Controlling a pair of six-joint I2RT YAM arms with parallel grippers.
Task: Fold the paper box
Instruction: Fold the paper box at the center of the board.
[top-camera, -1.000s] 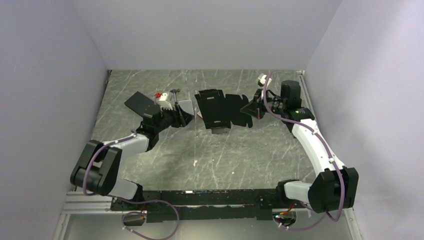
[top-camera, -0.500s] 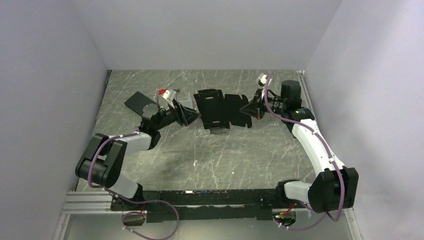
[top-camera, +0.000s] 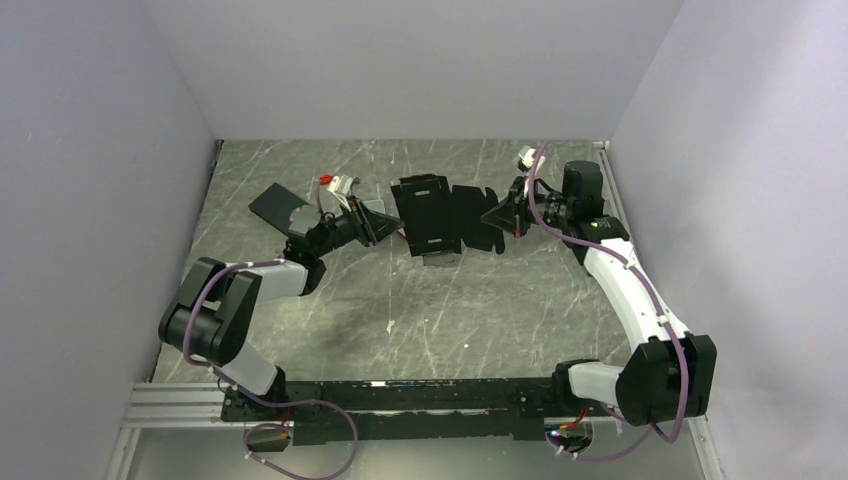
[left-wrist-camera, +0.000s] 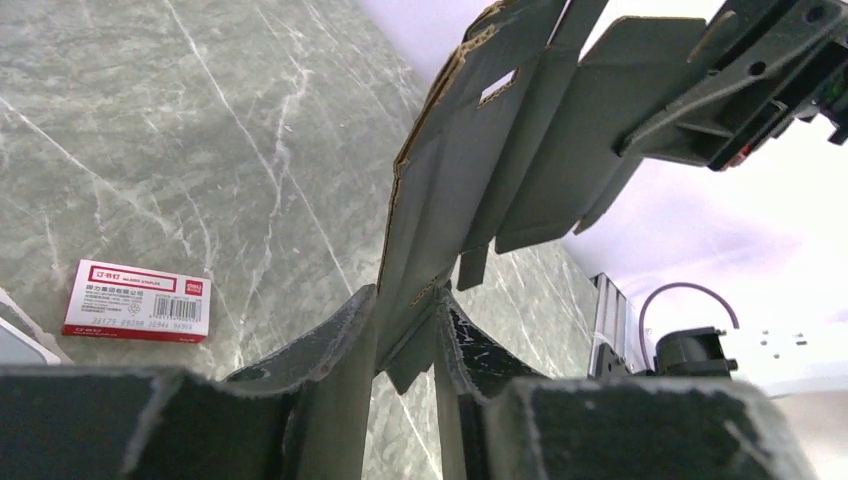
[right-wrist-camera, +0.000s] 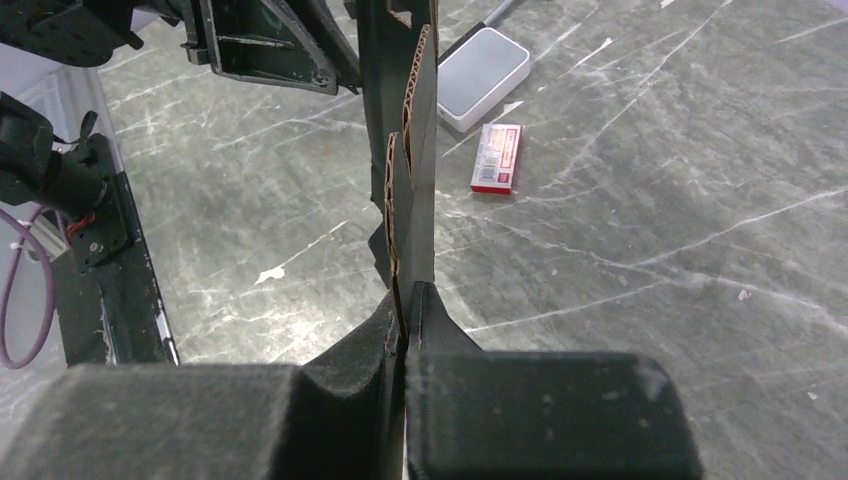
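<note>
left gripper (left-wrist-camera: 405, 305): in its wrist view the two fingertips sit one on each side of the near edge of the paper box (top-camera: 440, 215), with card in the narrow slot between them. the tips are still part open around the card, so i log it as not yet closed on the box. right gripper (right-wrist-camera: 408, 300): jaws drawn tight together, with the corrugated edge of the same box pinched between them; that view shows it plainly. count: one paper box, matte black, die-cut, flaps and notched tabs fanned out, not yet formed into a box. it hangs between the two grippers over the far middle of the table (top-camera: 450, 320), left gripper on its left end, right gripper on its right end. both wrist views see the panels nearly edge-on. i cannot tell whether its lower edge touches the marble-patterned top. other items, one of each: one silver-grey case (right-wrist-camera: 485, 75) lying flat on the table, and one small red-and-white carton (right-wrist-camera: 497, 157) just beside it, apart from it, label up. the right wrist view shows both beyond the card. one plain black slab (top-camera: 272, 205) lies at the far left, partly behind the left arm's wrist. two arms in view, both reaching inward from their bases at the near edge.
</note>
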